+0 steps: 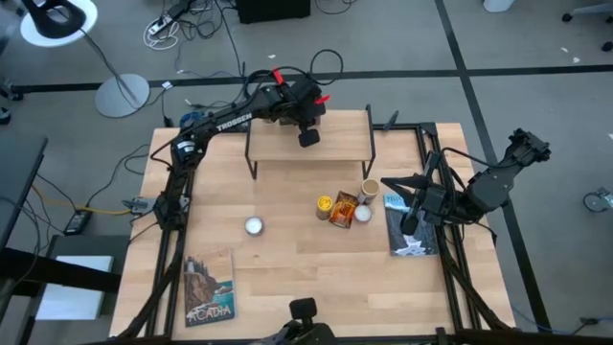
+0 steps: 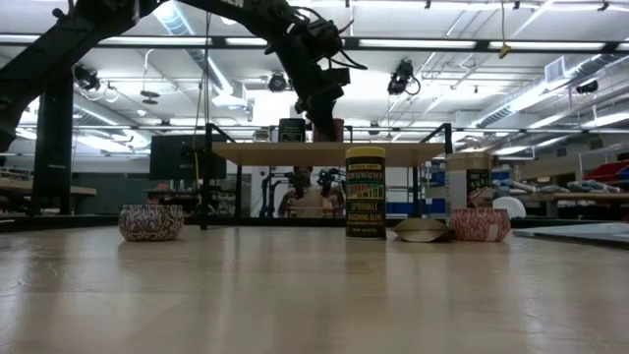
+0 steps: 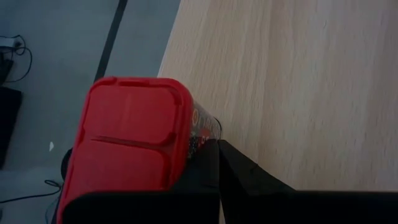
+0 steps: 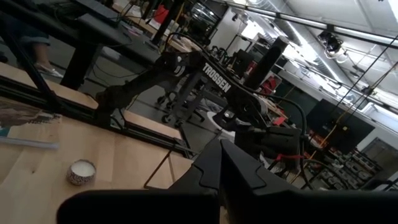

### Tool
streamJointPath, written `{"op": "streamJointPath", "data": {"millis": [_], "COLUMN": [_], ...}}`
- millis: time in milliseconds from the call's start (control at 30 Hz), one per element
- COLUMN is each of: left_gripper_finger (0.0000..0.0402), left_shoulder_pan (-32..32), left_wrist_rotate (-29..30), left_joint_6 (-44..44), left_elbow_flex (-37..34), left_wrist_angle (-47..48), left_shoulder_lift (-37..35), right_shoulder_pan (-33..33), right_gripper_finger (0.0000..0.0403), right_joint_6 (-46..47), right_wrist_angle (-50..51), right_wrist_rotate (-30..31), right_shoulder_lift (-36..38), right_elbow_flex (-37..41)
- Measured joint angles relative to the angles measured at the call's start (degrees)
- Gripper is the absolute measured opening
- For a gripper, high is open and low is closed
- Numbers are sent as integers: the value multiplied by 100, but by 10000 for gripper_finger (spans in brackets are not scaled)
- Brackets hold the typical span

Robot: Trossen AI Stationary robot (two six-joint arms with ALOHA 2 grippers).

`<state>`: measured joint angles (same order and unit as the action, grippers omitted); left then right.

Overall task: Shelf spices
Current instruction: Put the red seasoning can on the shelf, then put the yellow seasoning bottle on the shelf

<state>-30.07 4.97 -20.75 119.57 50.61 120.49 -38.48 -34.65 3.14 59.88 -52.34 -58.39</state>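
A workshop floor with cables and a lamp base surrounds the light-wood table (image 1: 287, 268), seen from above: the shelf (image 1: 309, 144) stands at the table's far edge, and the left gripper (image 1: 308, 136) hangs over its plank, while the right gripper (image 1: 410, 222) rests closed and empty at the right edge above a book (image 1: 410, 230). A cluster of spices (image 1: 345, 207) waits mid-table, between the shelf and the near edge, so most of the job looks undone. From table height, the dark yellow-lidded jar (image 2: 366, 193) stands in front, a tan jar (image 2: 468, 181) beside it towards the right edge, and two containers already sit on the plank under the arm, a dark tin (image 2: 291, 130) and another that the gripper partly hides. The left wrist view shows the claw shut beside the red tin (image 3: 134, 140) at the plank's edge. The right wrist view shows its shut fingers (image 4: 214, 171) and the left arm beyond
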Motion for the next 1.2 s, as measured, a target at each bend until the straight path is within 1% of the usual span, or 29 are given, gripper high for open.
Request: {"op": "streamJointPath", "data": {"millis": [333,400,633,800,1000,1200], "left_gripper_finger": [0,0,0,0,0,0], "left_shoulder_pan": [-10,-10,260,525,718,758], "left_wrist_rotate": [-15,-169,-218,447,618,957], "left_joint_6": [0,0,-8,-23,120,595], "left_elbow_flex": [0,0,79,79,79,79], "left_wrist_angle": [8,69,191,187,425,1101], "left_shoulder_lift": [-2,-2,-12,-160,-652,-1503], "right_shoulder_pan": [-2,-2,0,1,-1,1], "right_gripper_finger": [6,5,4,6,4,6], "right_joint_6": [0,0,0,0,7,41], "right_wrist_angle": [2,2,3,7,86,194], "right_wrist_rotate": [0,0,1,2,2,2], "right_shoulder_lift": [0,0,0,0,0,0], "right_elbow_flex": [-2,0,0,0,0,0]}}
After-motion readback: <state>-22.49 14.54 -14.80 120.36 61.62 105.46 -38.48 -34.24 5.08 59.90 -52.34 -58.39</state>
